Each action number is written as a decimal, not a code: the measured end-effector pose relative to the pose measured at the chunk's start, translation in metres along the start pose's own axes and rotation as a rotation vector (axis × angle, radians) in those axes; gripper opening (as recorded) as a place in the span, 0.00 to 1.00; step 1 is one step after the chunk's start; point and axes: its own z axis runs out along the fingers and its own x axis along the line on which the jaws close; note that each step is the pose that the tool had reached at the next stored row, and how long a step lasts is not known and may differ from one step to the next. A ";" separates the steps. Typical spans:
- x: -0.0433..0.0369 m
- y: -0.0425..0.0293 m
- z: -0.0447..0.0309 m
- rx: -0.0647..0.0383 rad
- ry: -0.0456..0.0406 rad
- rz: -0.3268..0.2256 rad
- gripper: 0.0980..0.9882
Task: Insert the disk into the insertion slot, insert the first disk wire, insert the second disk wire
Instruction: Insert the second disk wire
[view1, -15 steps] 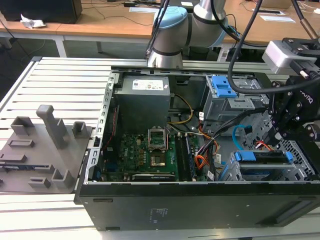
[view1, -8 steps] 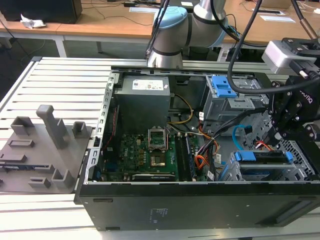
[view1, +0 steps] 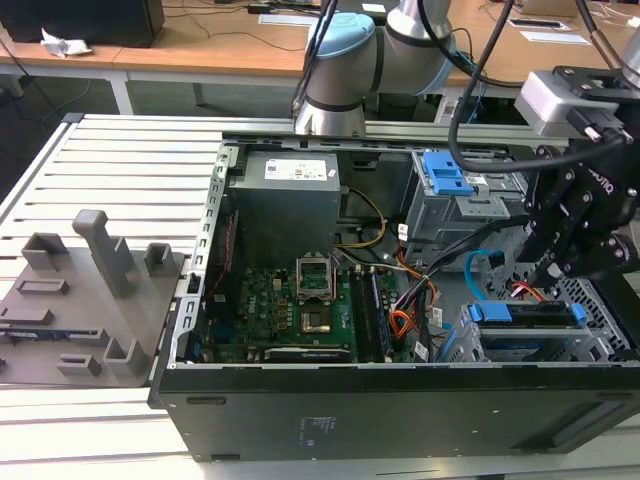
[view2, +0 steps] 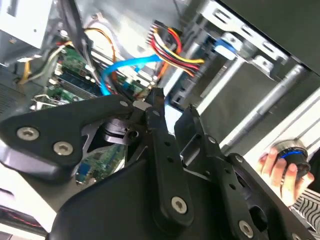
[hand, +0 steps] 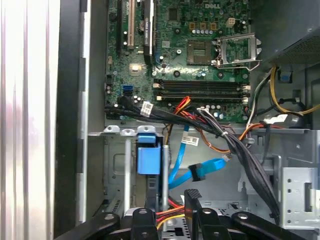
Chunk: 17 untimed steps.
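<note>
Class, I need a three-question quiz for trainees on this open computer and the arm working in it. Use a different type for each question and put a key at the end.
1. True or false: the disk in its blue carrier sits in the silver drive cage.
2. In the first wrist view, what colour is the flat cable looping beside the blue carrier? A) red B) light blue C) green
3. Fill in: in the exterior view, the gripper hangs over the computer case at the view's ____ end.

Key: 1 true; 2 B; 3 right.
</note>
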 end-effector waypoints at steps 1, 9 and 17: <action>-0.0041 0.0001 0.0000 0.000 -0.0001 0.000 0.30; -0.0163 0.0088 0.0012 0.000 0.0007 -0.018 0.30; -0.0162 0.0227 0.0077 0.000 0.0024 -0.056 0.30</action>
